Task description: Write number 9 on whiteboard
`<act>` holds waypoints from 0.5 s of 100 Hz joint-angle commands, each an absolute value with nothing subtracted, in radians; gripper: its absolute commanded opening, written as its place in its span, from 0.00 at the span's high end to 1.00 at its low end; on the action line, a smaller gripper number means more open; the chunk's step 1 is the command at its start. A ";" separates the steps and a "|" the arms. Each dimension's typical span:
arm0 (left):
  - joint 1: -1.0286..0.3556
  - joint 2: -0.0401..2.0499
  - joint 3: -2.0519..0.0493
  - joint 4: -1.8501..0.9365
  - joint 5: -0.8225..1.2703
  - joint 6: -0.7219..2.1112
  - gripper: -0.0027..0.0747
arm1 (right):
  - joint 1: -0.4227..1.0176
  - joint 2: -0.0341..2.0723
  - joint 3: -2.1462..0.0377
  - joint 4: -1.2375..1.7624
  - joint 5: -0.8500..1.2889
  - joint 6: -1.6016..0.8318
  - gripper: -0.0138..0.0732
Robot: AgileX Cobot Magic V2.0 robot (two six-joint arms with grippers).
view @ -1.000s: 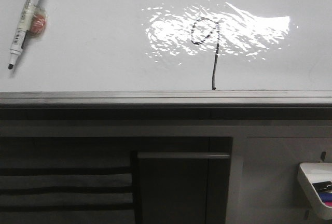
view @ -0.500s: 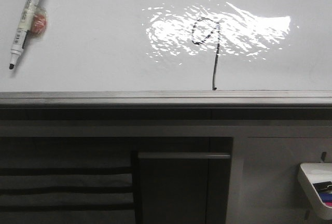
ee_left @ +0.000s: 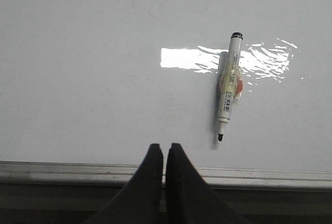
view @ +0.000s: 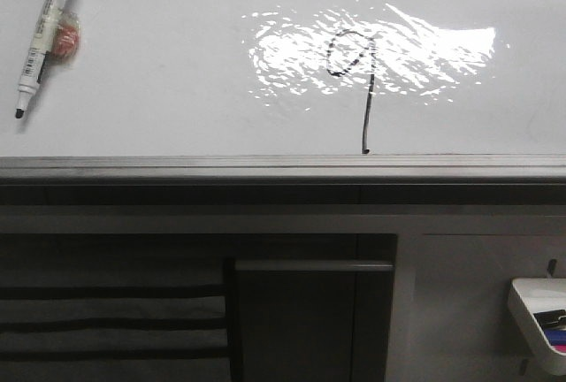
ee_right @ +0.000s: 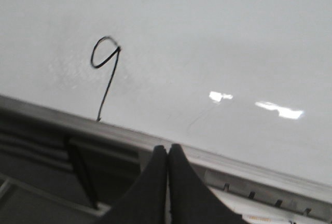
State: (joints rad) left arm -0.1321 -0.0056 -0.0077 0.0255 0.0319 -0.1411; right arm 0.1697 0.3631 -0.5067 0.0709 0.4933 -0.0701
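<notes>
The number 9 (view: 353, 81) stands drawn on the whiteboard (view: 177, 90), its oval loop inside the bright glare patch (view: 371, 55) and its long tail running down toward 6 o'clock until it almost meets the grey lower edge (view: 283, 166). Set against the earlier front views, we find the figure unchanged. The marker (view: 39, 37) at about 10 o'clock on the board sits in the same place as one second ago and matches the half-second frame. The white tray (view: 539, 316) at 4 o'clock shows in the same place in the frame as before.

We count one number 9, one whiteboard, one marker with its tip bared and pointing down, one tray, and two tools. The left tool (ee_left: 164, 154) has its fingers pressed together with nothing between them, poised just before the board's edge with the marker at its 1 o'clock. The right tool (ee_right: 167, 154) is likewise pinched together and holds nothing, with the figure at its 10 o'clock.

Neither tool shows in the front view. The tray is cut off by the frame, and its dark and blue contents are too small to name. An orange patch (view: 66, 40) beside the marker's barrel is blurred; we cannot tell what it is. The right wrist view is soft all over.
</notes>
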 commanded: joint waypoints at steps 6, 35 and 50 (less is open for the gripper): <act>-0.130 -0.033 0.022 0.020 -0.046 -0.146 0.99 | 0.076 0.234 -0.314 0.060 0.128 -0.069 0.92; -0.130 -0.033 0.022 0.020 -0.046 -0.146 0.99 | 0.024 -0.032 0.031 0.081 -0.083 -0.069 0.92; -0.130 -0.031 0.022 0.020 -0.046 -0.146 0.99 | 0.024 -0.029 0.039 0.081 -0.067 -0.069 0.92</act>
State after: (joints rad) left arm -0.1321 -0.0056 -0.0077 0.0255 0.0336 -0.1411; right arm 0.0299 -0.0098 0.0118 0.0797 0.0271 -0.0683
